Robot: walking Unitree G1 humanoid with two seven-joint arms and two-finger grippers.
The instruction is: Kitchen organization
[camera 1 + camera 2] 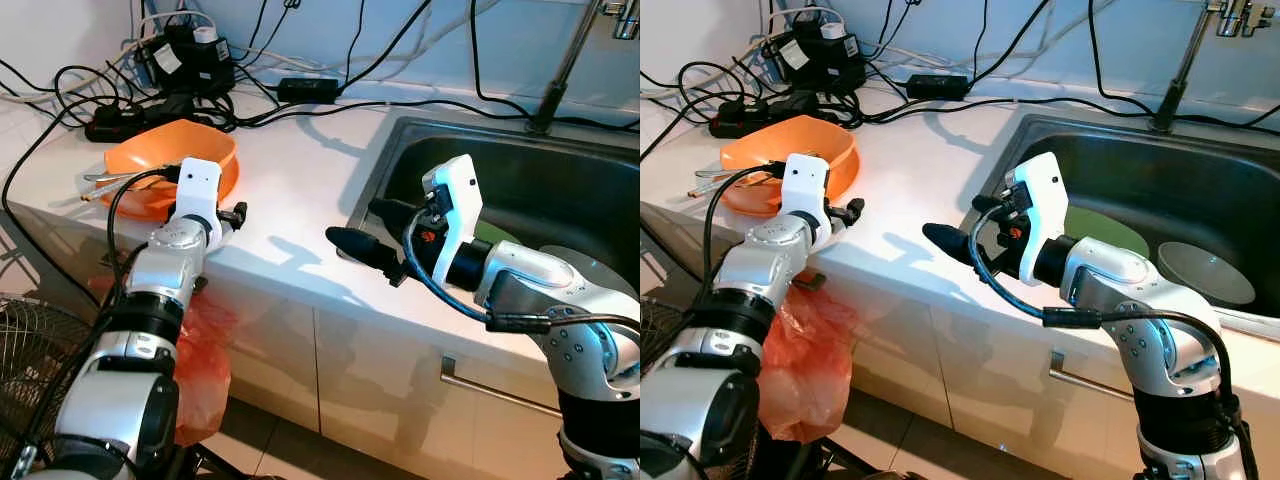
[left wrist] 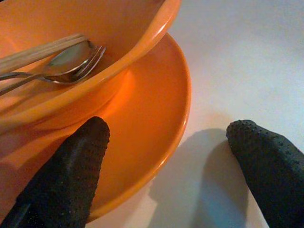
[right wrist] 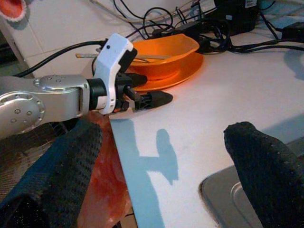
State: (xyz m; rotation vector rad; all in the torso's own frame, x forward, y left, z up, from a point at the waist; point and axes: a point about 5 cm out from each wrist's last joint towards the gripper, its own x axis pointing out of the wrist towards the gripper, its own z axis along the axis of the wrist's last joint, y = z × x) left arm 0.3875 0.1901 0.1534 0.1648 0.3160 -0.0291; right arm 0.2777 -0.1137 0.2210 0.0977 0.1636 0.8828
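Left gripper (image 2: 166, 166): fingers spread, nothing between them; one finger over the rim of the orange plate (image 2: 156, 118), the other over bare white counter (image 1: 290, 170) just beside that rim. Right gripper (image 3: 161, 166): fingers also parted and empty, held above the counter edge next to the sink (image 1: 560, 190), pointing toward the robot's left. Count, orange ware: one plate, one orange bowl (image 1: 165, 150) standing on it, tilted. Count, utensils inside the bowl: one metal spoon (image 2: 71, 57), one fork (image 2: 92, 61) lying under it with tines showing past the spoon, and wooden chopsticks (image 2: 33, 52) alongside; the number of chopsticks cannot be told. Count in the sink: one pale round dish (image 1: 1205, 272) on the basin floor and one green round item (image 1: 1110, 232) partly hidden behind the right arm. One faucet (image 1: 565, 70) rises at the back of the sink. Behind the bowl sits a tangle of black cables with a power strip (image 1: 120, 120) and adapters (image 1: 185, 55); not countable. One orange plastic bag (image 1: 805, 350) hangs below the counter edge in front of the cabinet. Pose, left arm: reaches forward from the counter front, wrist level, gripper low at the near side of the plate. Pose, right arm: elbow bent in front of the cabinet, forearm crossing the sink's near corner, wrist turned sideways.
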